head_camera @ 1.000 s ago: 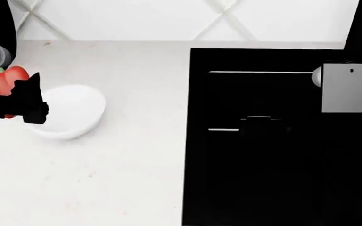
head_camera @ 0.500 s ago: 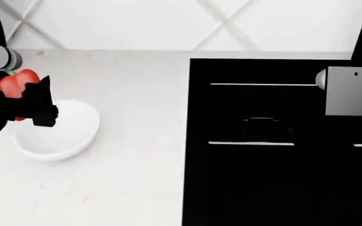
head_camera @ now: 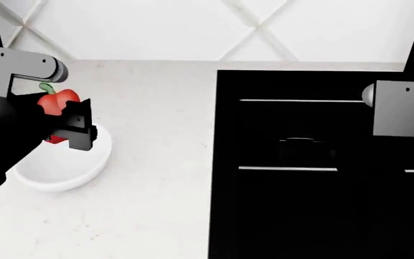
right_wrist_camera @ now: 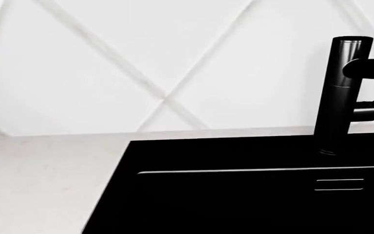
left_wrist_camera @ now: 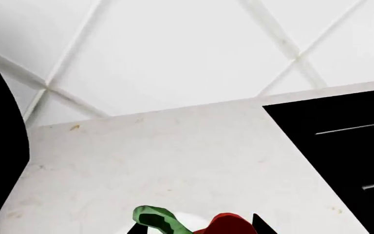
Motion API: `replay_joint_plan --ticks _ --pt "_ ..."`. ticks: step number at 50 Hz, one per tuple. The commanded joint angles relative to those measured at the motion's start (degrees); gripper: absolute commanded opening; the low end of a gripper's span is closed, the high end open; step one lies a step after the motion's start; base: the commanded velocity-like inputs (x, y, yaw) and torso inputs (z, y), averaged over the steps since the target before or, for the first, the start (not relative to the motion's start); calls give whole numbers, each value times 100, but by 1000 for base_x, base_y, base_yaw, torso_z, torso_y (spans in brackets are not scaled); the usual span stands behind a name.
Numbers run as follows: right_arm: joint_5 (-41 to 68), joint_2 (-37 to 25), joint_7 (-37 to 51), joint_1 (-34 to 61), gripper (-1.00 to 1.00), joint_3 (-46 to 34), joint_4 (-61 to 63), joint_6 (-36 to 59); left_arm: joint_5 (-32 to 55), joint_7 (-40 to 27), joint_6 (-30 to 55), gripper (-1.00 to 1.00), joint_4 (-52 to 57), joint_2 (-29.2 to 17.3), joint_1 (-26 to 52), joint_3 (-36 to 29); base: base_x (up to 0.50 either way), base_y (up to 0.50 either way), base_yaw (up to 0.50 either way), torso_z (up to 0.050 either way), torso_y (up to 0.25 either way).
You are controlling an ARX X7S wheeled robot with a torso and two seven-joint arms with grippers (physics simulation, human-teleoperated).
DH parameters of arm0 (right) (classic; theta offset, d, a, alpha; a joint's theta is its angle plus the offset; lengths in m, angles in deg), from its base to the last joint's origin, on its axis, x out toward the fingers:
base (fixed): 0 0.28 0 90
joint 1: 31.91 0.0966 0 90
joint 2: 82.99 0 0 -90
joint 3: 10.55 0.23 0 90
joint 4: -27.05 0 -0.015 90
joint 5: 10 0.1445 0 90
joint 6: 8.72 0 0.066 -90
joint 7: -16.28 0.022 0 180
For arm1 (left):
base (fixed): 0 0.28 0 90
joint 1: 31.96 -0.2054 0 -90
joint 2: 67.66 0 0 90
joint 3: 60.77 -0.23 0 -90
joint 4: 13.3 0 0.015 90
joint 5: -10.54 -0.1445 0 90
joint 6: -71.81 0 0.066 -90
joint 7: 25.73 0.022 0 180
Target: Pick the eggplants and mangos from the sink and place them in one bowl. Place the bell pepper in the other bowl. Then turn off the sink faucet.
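Note:
My left gripper (head_camera: 62, 122) is shut on the red bell pepper (head_camera: 58, 101), whose green stem points up. It hovers over a white bowl (head_camera: 56, 172) on the counter. In the left wrist view the bell pepper (left_wrist_camera: 229, 225) and its stem sit between the black fingertips (left_wrist_camera: 261, 226), with the left gripper (left_wrist_camera: 196, 229) at the frame's edge. The black sink (head_camera: 301, 205) fills the right. The dark faucet (right_wrist_camera: 343, 92) stands behind the sink (right_wrist_camera: 252, 200). Only a grey link of my right arm (head_camera: 401, 116) shows over the basin. Eggplants and mangos are out of view.
A pale stone counter (head_camera: 157, 205) lies between the bowl and the sink's left edge. A white diamond-tiled wall (head_camera: 157, 27) runs along the back. The basin interior is too dark to show what lies in it.
My left gripper has carried the bell pepper rightward, from the bowl's left side to over it. The head view has shifted slightly. The right arm has held its place.

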Motion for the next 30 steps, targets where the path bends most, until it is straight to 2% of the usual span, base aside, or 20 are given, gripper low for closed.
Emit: replay_joint_plan --ticks 1,30 --pt "-7 33 -43 -43 100 65 -17 -32 131 231 106 -100 -419 291 47 -47 0 0 0 0 0" --pt "18 38 -58 -39 100 28 -57 -26 149 690 118 -100 -1615 710 -94 -55 0 0 0 0 1"
